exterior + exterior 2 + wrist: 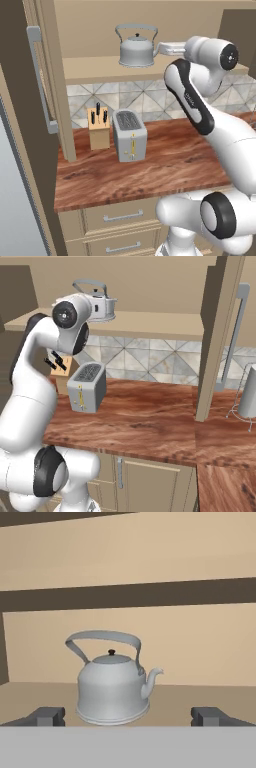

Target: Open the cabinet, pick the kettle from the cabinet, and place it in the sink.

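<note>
The cabinet (100,69) stands open, its left door (25,110) and right door (220,341) swung out toward me. On its lower shelf sits the silver-grey kettle (136,50), upright, spout pointing right in the hand view. My gripper (161,48) hovers at shelf height just right of the kettle, a short way off it. In the hand view the kettle (112,694) is centred ahead of the gripper (130,717), whose fingertips (47,716) stand wide apart and open, with nothing between them. From the right base view, my arm covers the left part of the kettle (92,287). The sink is out of view.
A silver toaster (130,135) and a knife block (99,127) stand on the wooden counter (170,170) below the cabinet. Drawers (122,216) run under the counter. A grey stand with wire legs (247,393) sits right of the open door.
</note>
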You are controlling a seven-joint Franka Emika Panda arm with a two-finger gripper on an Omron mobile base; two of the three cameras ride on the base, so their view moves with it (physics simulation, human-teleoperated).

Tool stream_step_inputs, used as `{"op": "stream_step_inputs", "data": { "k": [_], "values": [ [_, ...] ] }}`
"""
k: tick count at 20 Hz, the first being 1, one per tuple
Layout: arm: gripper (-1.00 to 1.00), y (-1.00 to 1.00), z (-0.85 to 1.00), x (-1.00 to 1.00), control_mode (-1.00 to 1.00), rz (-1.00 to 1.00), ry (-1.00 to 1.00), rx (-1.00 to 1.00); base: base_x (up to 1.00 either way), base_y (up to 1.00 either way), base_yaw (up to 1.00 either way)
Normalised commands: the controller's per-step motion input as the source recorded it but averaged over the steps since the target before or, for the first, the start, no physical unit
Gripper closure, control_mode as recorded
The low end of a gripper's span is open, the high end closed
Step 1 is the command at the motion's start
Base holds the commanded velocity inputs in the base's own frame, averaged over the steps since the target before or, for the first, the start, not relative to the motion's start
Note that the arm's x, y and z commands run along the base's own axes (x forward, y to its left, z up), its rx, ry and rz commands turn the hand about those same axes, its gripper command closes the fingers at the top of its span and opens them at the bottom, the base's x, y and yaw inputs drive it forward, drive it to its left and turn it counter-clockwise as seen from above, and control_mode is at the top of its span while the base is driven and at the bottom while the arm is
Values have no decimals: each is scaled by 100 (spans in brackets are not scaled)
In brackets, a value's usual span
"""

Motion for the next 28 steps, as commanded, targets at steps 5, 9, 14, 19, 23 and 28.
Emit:
{"op": "stream_step_inputs", "data": {
  "k": [5,9,14,19,23,28],
  "values": [
    [-100,0,0,21,-100,0,-3,0,0,0,0],
    [-100,0,-2,22,-100,0,0,0,0,0,0],
    [-100,0,-2,24,-100,0,-1,0,0,0,0],
    [-100,0,0,23,-100,1,-2,0,0,0,0],
    [-100,0,0,25,-100,2,-3,0,0,0,0],
    [-100,0,-1,22,-100,4,-4,0,0,0,0]
  ]
}}
